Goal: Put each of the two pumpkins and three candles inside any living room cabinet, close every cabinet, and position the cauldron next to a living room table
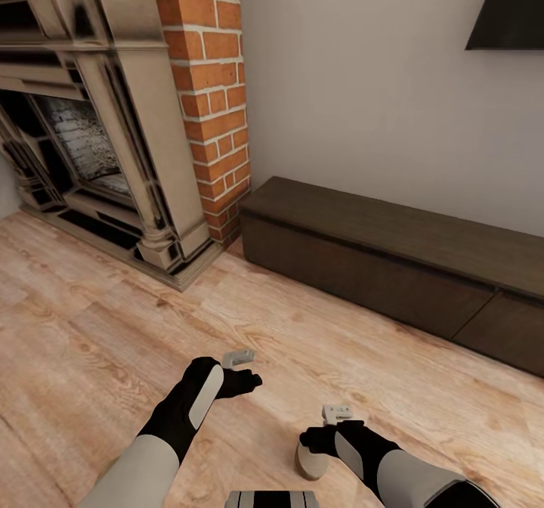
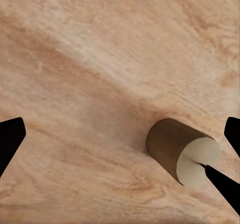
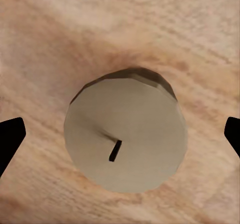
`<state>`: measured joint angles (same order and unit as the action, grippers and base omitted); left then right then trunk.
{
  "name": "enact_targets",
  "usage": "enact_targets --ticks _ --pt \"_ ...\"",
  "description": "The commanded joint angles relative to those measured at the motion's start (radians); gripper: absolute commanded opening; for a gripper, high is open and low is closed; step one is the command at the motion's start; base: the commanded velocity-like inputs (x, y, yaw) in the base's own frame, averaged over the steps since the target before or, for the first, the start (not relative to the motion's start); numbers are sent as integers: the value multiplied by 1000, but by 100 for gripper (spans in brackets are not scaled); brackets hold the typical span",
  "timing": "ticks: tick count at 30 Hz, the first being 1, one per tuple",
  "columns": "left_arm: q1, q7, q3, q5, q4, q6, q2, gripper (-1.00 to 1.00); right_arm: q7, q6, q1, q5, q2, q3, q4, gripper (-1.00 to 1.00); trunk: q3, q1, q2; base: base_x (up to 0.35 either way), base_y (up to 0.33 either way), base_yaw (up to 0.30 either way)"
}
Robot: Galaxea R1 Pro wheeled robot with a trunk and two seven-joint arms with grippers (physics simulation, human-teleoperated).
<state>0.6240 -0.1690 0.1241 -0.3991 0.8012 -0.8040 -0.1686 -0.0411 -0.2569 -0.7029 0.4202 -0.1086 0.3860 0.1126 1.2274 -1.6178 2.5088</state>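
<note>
One tan candle (image 1: pixel 308 460) stands upright on the wood floor at the bottom of the head view. My right gripper (image 1: pixel 318 441) hovers straight above it, open. In the right wrist view the candle's flat top and dark wick (image 3: pixel 125 140) lie centred under my right gripper (image 3: pixel 120 134), the fingers wide apart at either side. My left gripper (image 1: pixel 240 381) hangs open over bare floor a little to the left; its wrist view shows the same candle (image 2: pixel 182 151) off to one side. The long dark-brown cabinet (image 1: pixel 363 266) runs along the wall ahead, all visible fronts shut.
A stone fireplace (image 1: pixel 98 130) and a brick column (image 1: pixel 211 92) stand at the left. A dark TV (image 1: pixel 510 9) hangs on the wall at the upper right. Open wood floor (image 1: pixel 113 326) lies between me and the cabinet.
</note>
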Motion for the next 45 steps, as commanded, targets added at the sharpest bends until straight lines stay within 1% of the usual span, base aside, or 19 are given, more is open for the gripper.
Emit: enact_targets --ticks 1,6,24,37,45 --pt "0 -9 2 -10 1 -3 0 100 0 -4 -1 9 1 8 1 100 1 0 0 4 0 0" --pt "0 -10 3 -10 1 -3 0 100 0 -7 -1 8 0 8 0 100 1 0 0 1 0 0" --pt "0 -9 3 -10 1 -3 0 100 0 -7 -1 7 0 8 0 100 70 -8 5 0 0 0" --pt "0 -9 3 -10 1 -3 1 100 0 -7 -1 7 0 8 0 100 70 -8 5 1 1 0" --pt "0 -9 3 -10 1 -3 1 100 0 -7 0 7 0 8 0 100 70 -8 5 67 96 0"
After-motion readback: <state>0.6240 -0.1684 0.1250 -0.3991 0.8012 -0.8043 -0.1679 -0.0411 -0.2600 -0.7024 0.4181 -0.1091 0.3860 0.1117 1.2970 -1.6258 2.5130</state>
